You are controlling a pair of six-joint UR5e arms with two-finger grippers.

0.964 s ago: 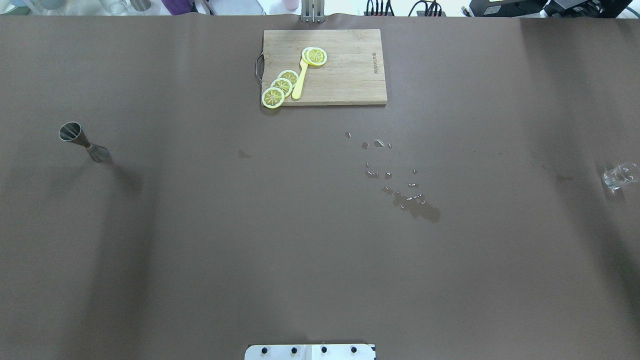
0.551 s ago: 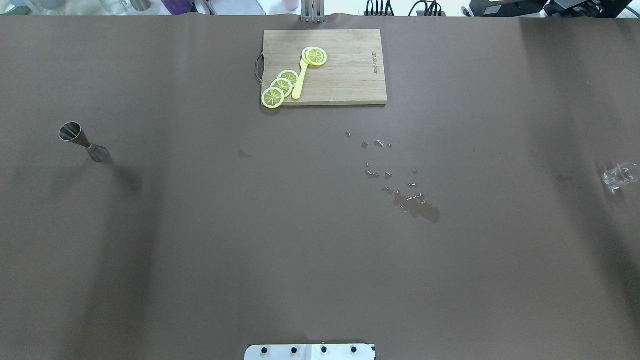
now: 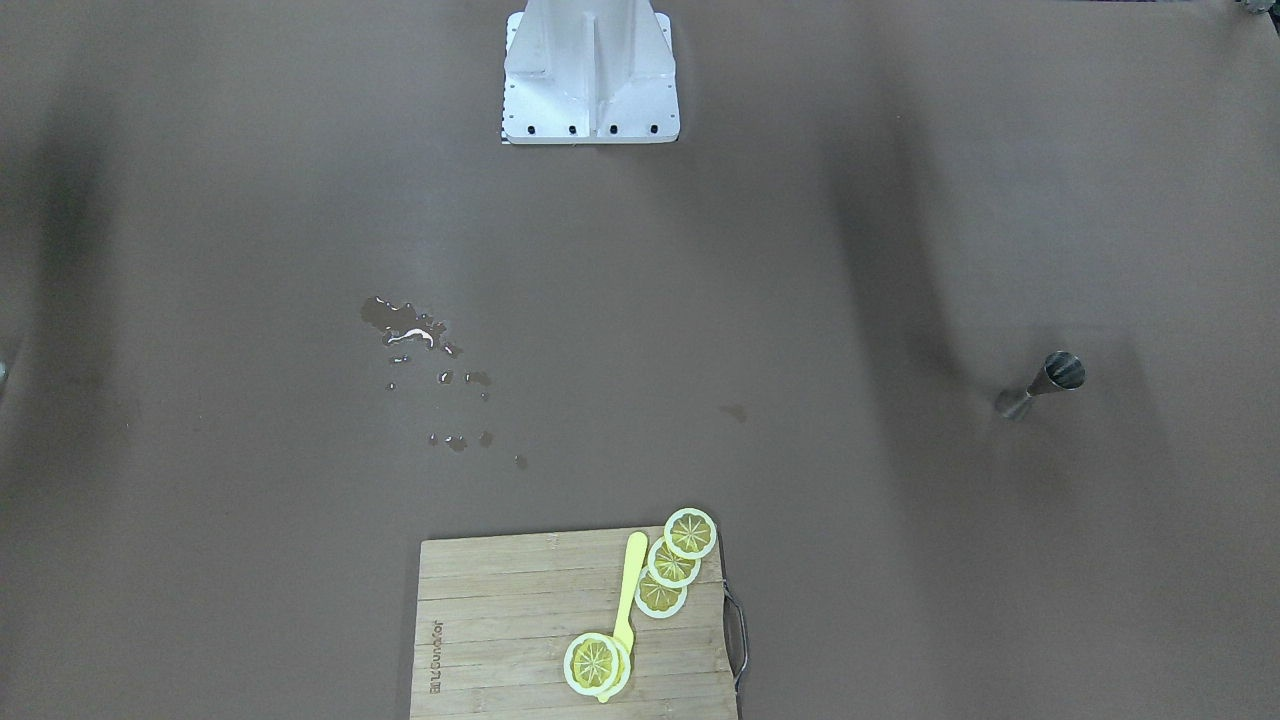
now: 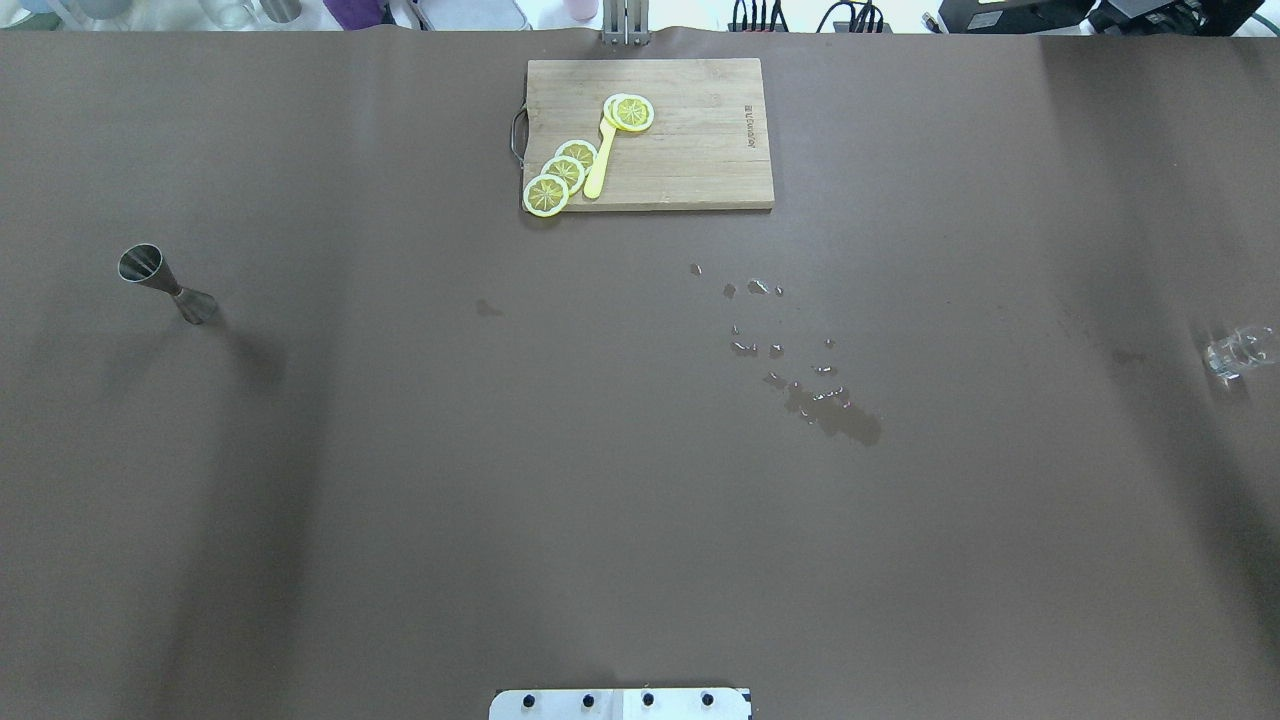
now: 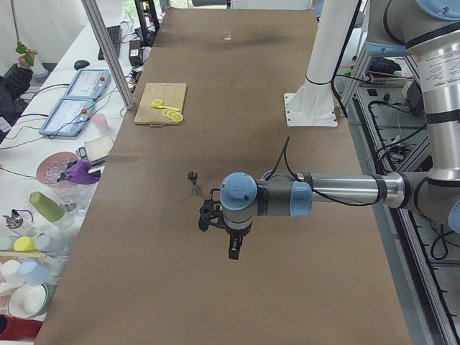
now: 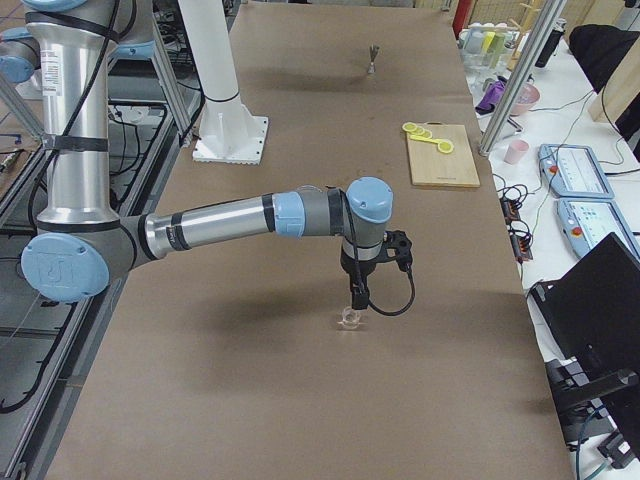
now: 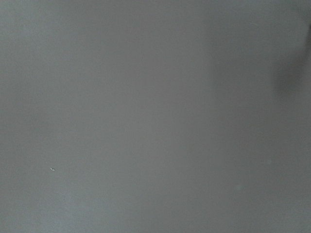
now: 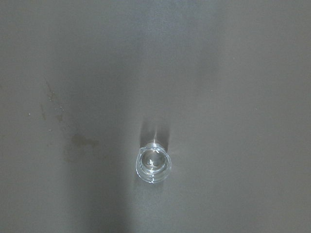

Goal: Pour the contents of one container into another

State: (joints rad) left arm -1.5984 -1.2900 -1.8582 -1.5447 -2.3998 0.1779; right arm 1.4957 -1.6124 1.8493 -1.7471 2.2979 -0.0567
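The grey steel jigger (image 4: 166, 285) stands upright on the brown table at the far left, also seen in the front view (image 3: 1042, 385). The small clear glass cup (image 4: 1238, 352) stands upright near the table's right edge. The right wrist view looks straight down on the glass cup (image 8: 153, 165). In the right side view my right gripper (image 6: 357, 296) hangs well above the glass cup (image 6: 350, 318). In the left side view my left gripper (image 5: 232, 248) points down, short of the jigger (image 5: 193, 182) and apart from it. For both grippers I cannot tell whether they are open or shut.
A wooden cutting board (image 4: 700, 150) with lemon slices (image 4: 562, 172) and a yellow utensil lies at the back centre. Spilled liquid (image 4: 830, 405) dots the table's middle right. The robot's base plate (image 4: 620, 703) sits at the near edge. The left wrist view shows only bare table.
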